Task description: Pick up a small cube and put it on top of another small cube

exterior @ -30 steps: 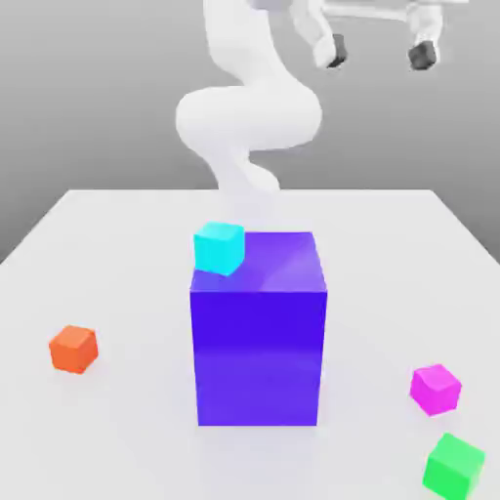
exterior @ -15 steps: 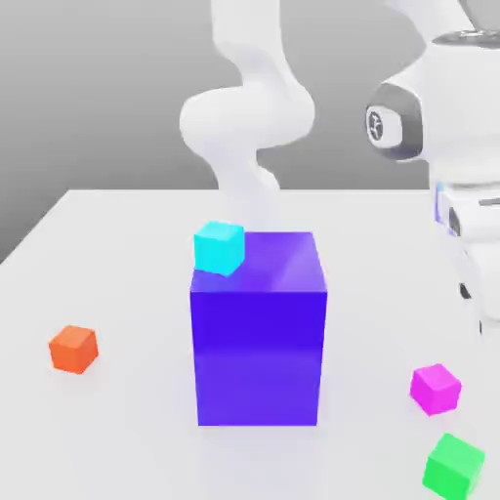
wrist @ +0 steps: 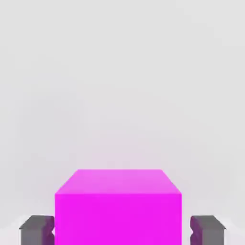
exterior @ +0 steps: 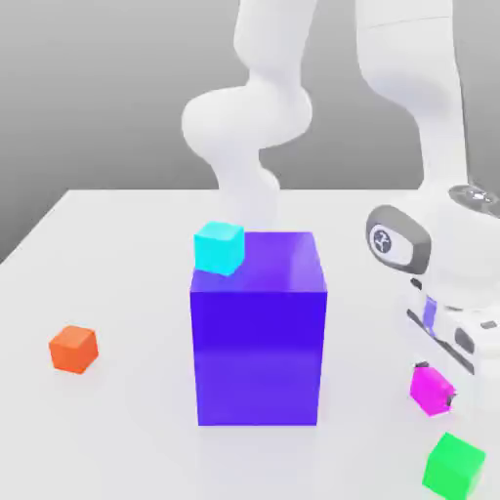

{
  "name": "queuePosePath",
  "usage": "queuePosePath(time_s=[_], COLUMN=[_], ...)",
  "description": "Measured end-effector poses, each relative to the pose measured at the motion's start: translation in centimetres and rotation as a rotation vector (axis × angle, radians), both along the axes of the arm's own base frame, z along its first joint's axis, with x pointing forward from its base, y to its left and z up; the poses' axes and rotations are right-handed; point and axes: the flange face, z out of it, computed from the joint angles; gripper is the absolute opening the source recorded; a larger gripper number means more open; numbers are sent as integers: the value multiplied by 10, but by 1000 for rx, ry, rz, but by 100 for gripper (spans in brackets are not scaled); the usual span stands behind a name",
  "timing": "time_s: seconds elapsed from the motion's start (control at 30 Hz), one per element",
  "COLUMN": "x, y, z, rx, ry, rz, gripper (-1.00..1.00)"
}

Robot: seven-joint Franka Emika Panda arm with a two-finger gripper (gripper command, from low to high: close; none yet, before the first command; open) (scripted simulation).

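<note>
- Nearest in the exterior view is the small bright green cube with plain faces (exterior: 454, 469). It lies on the smooth white table (exterior: 127, 439), nearer than the big blue-violet block and off toward the exterior view's right.
- The big blue-violet block (exterior: 259, 356), a tall, plain box with glossy faces, stands upright on the table and serves as the landmark here.
- The small magenta-pink cube with plain, glossy faces (exterior: 431, 393) is out from the block toward the exterior view's right, well apart from it. It is near the green cube, a little farther back, and is not on top of it.
- The white two-finger gripper with dark fingertips (exterior: 437, 382) is on the same side of the block, pointing down. It is closed in on the magenta-pink cube, pinching it with one fingertip at each of two opposite sides. The hand view shows the cube between them too.
- The small orange cube (exterior: 73, 350) rests on the table toward the exterior view's left of the block, apart from it.
- The small bright cyan cube (exterior: 220, 248) is up at the block's top, by its edge on the exterior view's left.
- The glossy white robot arm (exterior: 249, 117) rises beyond the block and reaches over toward the exterior view's right, its hand coming down above the magenta-pink cube.
</note>
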Motion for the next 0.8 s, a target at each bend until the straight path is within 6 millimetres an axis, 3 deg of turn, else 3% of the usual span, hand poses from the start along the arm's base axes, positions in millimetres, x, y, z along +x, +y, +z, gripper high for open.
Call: queuePosePath(time_s=[0.1,0.3,0.6,0.67,0.73,0.77,0.8], x=[0,1,120,132,136,136,136], y=[0,0,-19,-21,-22,-22,-22], z=[-3,52,102,93,67,54,54], rx=[0,0,-1,0,1,0,0], ry=[1,1,5,2,2,3,3], rz=[1,1,71,83,85,85,85], gripper=[-100,-100,-100,-100,-100,100,100])
